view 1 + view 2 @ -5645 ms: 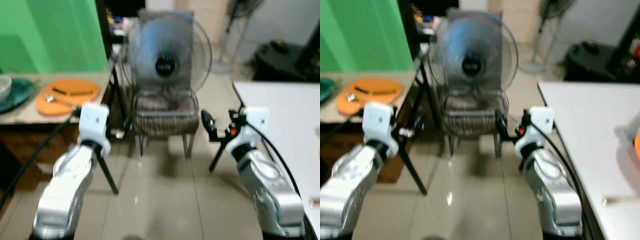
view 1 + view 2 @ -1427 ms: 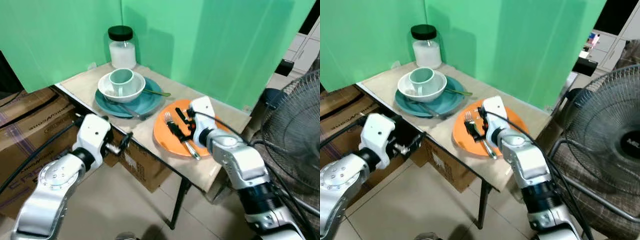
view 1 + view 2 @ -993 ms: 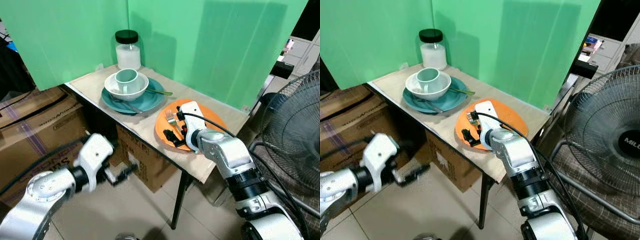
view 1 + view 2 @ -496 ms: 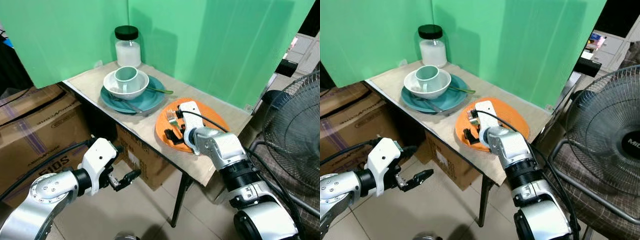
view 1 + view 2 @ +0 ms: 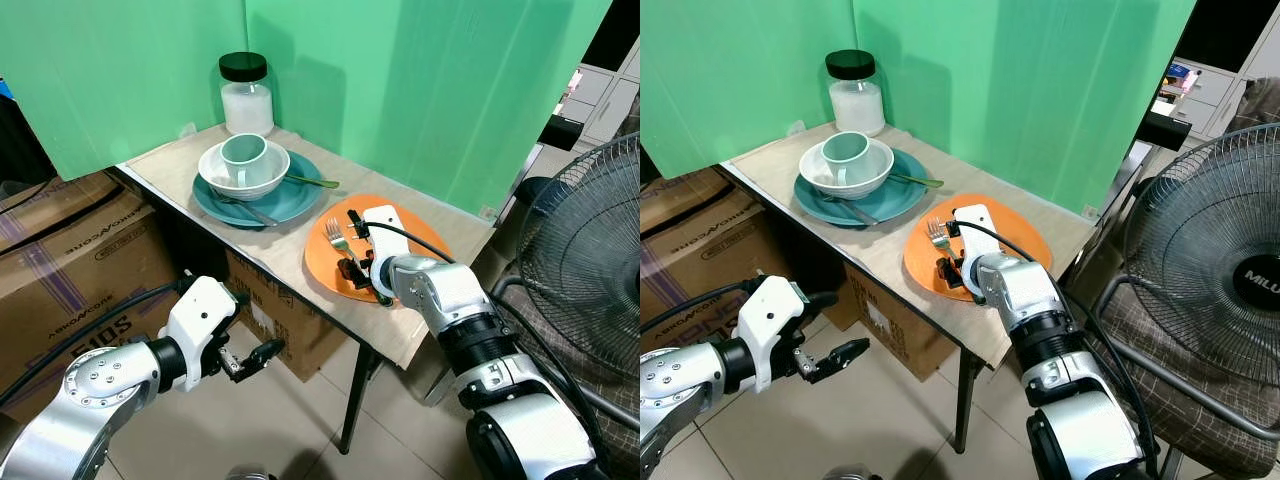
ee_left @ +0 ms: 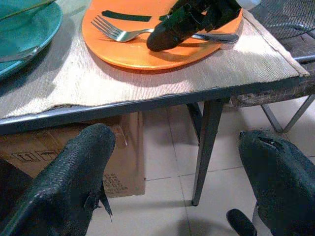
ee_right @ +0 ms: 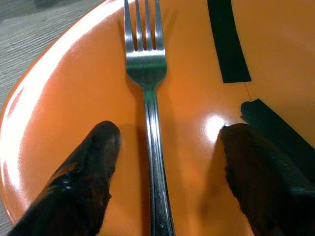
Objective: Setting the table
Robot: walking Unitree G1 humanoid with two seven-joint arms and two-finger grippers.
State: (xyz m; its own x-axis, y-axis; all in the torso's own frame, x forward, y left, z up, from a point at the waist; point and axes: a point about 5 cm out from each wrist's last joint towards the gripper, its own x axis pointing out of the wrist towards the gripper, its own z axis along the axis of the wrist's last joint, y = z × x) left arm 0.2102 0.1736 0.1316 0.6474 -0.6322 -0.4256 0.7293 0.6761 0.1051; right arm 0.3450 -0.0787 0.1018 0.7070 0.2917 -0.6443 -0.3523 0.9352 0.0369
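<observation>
Your right claw [image 7: 162,196] sits low over the orange plate [image 5: 410,235], released, with one finger on each side of the fork [image 7: 147,98]. The fingers [image 7: 83,187] have not closed on the handle; the fork lies flat on the plate, tines pointing toward the green backdrop [image 5: 420,90]. A black strip [image 7: 227,42] lies on the plate just beside the fork. The plate rests near the front edge of the surface [image 5: 300,255].

Your left claw [image 5: 252,358] hangs just off the surface edge, over the tiled floor [image 5: 270,430], released and holding nothing, near the cardboard boxes [image 5: 70,265].

Farther along the surface, a teal plate [image 5: 300,200] carries a white bowl [image 5: 215,178] with a cup [image 5: 243,158] in it, and a jar [image 5: 245,95] stands behind. A fan [image 5: 1210,250] stands to your right.
</observation>
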